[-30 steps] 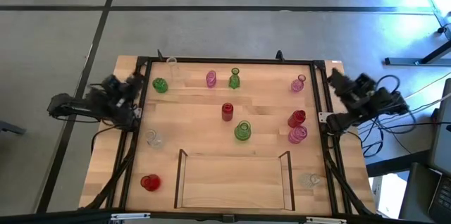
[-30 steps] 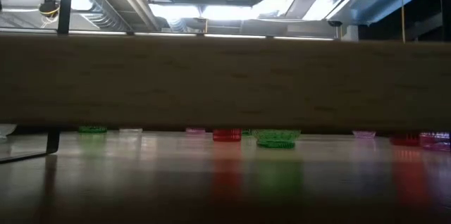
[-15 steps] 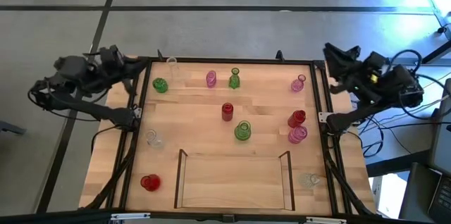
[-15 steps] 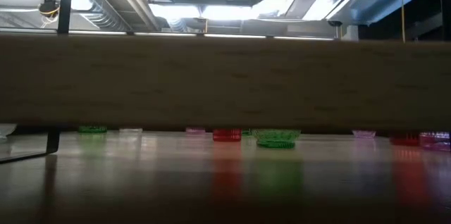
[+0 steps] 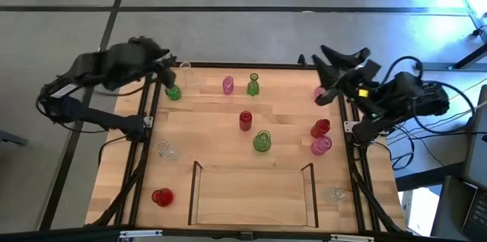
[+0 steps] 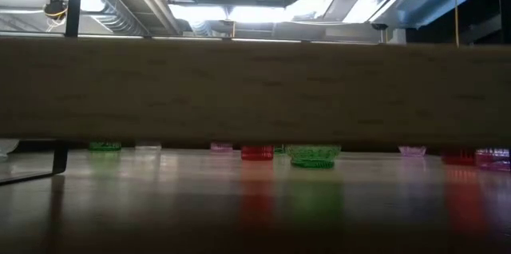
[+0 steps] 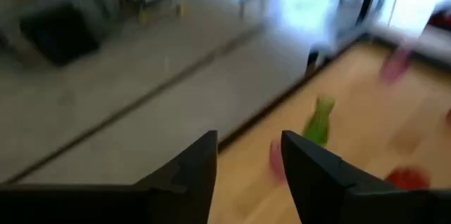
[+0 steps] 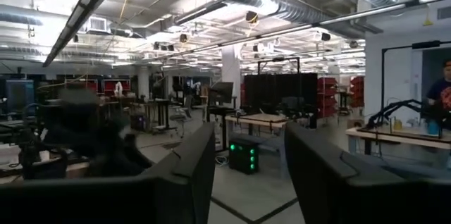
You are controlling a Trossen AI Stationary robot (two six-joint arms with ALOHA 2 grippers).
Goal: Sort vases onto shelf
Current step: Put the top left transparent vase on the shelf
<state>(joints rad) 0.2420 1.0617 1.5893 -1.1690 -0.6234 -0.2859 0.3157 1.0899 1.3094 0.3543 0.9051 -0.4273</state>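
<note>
Several small vases stand upright on their bases across the wooden table: a squat green one point(image 5: 173, 92), a clear one point(image 5: 185, 71), a pink one point(image 5: 227, 84), a narrow green one point(image 5: 253, 85), a pink one point(image 5: 322, 90), red ones point(image 5: 245, 120) point(image 5: 319, 128) and others. The shelf point(image 5: 196, 196) lies at the near middle with nothing in it. My left gripper point(image 5: 166, 73) point(image 7: 248, 160) hovers open over the far left corner, beside the squat green vase. My right gripper point(image 5: 332, 61) point(image 8: 248, 160) is open above the far right corner, pointing out into the room.
A black frame point(image 5: 251, 65) runs around the tabletop. More vases stand near the shelf: green point(image 5: 262, 141), pink point(image 5: 321, 145), clear point(image 5: 166, 149) point(image 5: 333, 194) and red point(image 5: 161, 196). In the low view a wooden board point(image 6: 255, 90) hides all but the vases' bases point(image 6: 313, 156).
Both arms have moved from their folded rest at the table's left and right sides. They have swung toward the far edge and inward, the left over the far left corner, the right over the far right corner. No vase has moved.
</note>
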